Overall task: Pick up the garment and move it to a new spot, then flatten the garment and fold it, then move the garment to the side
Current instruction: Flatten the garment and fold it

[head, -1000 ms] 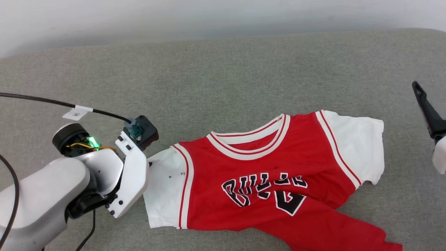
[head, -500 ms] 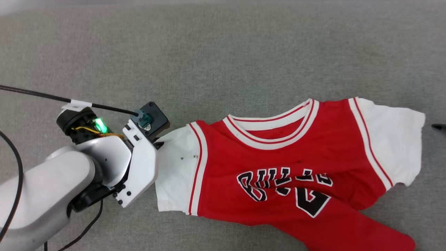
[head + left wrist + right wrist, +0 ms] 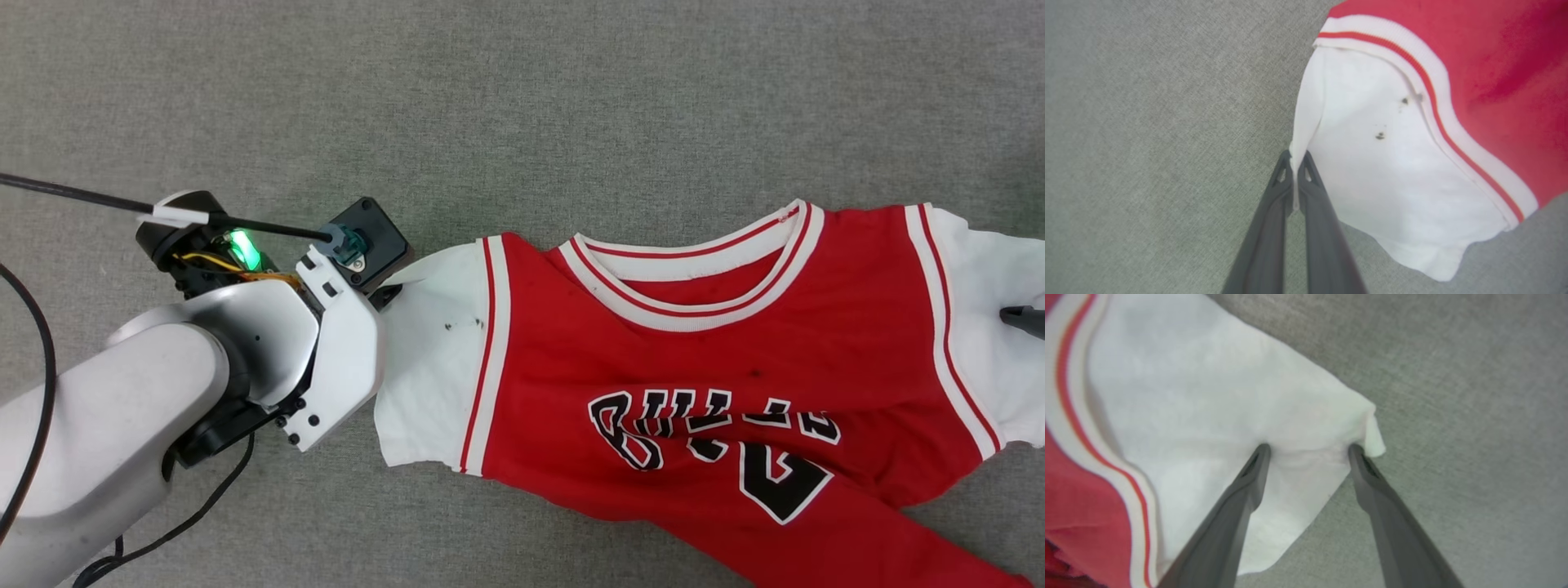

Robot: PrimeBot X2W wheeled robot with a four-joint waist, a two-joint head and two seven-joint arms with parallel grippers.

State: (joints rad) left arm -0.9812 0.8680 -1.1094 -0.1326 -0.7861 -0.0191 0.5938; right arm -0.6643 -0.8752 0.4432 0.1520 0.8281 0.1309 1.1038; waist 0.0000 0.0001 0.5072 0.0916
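The garment [image 3: 694, 359], a red jersey with white sleeves and black lettering, lies front up on the grey surface, its lower part bunched toward the bottom right. My left gripper [image 3: 1294, 163] is shut on the folded edge of one white sleeve [image 3: 1392, 163]; in the head view the pale left wrist [image 3: 335, 351] hides all but a dark fingertip. My right gripper [image 3: 1308, 451] is open, both fingertips resting on the other white sleeve [image 3: 1200, 388] near its corner. One dark right fingertip [image 3: 1024, 318] shows over that sleeve at the right edge of the head view.
Grey woven fabric surface [image 3: 571, 122] stretches all around the jersey. A black cable [image 3: 82, 196] runs from the left edge to the left wrist, and another loops below the forearm [image 3: 188, 523].
The head camera has tipped down and come closer, so the whole picture has shifted. The right fingertip now lies over the right sleeve; before it stood apart from it. The left grip holds.
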